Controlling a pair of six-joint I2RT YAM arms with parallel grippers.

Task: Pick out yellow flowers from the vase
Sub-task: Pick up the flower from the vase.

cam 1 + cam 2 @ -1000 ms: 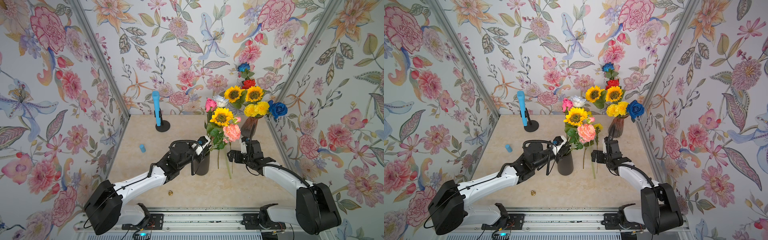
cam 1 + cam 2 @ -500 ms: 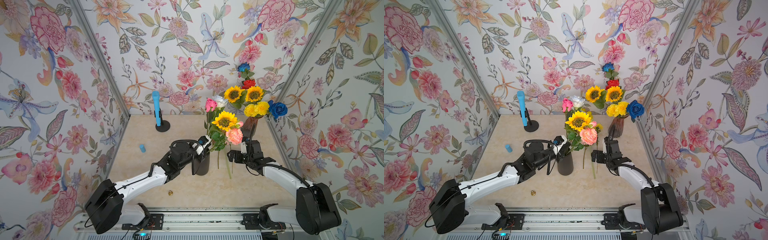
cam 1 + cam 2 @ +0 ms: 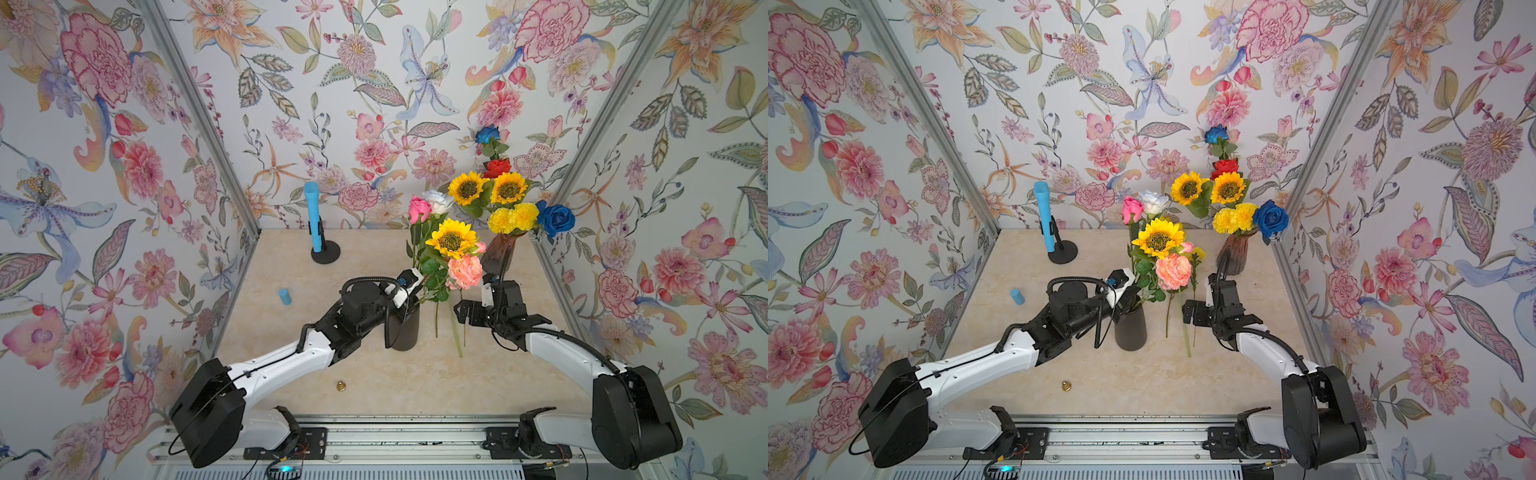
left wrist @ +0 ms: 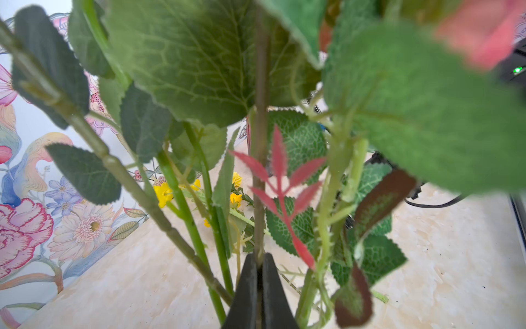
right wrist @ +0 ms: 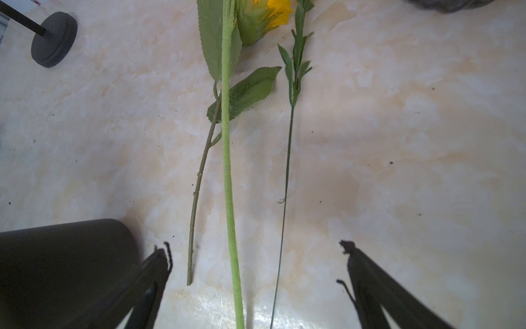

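A black vase (image 3: 405,328) (image 3: 1130,328) holds a sunflower (image 3: 451,240) (image 3: 1158,238) among pink, white and peach roses. My left gripper (image 4: 258,257) is shut on one olive-green stem (image 4: 259,182) just above the vase mouth; leaves hide which bloom it carries. In both top views the left gripper (image 3: 417,296) is at the left edge of the bouquet. Picked yellow flowers lie on the table beside the vase, stems (image 5: 227,159) toward me. My right gripper (image 5: 256,253) (image 3: 463,315) hangs open over those stems, holding nothing. Small yellow blossoms (image 4: 163,193) show beyond the stems.
A brown glass vase (image 3: 498,253) at the back right holds two sunflowers, yellow pompoms and blue and red roses. A blue tube on a black stand (image 3: 313,222) is at the back left. A small blue cylinder (image 3: 285,296) and a brass bit (image 3: 340,386) lie on the table.
My left gripper has closed on the stem. The sunflower and peach rose in the black vase have shifted slightly right. The right arm has not moved.
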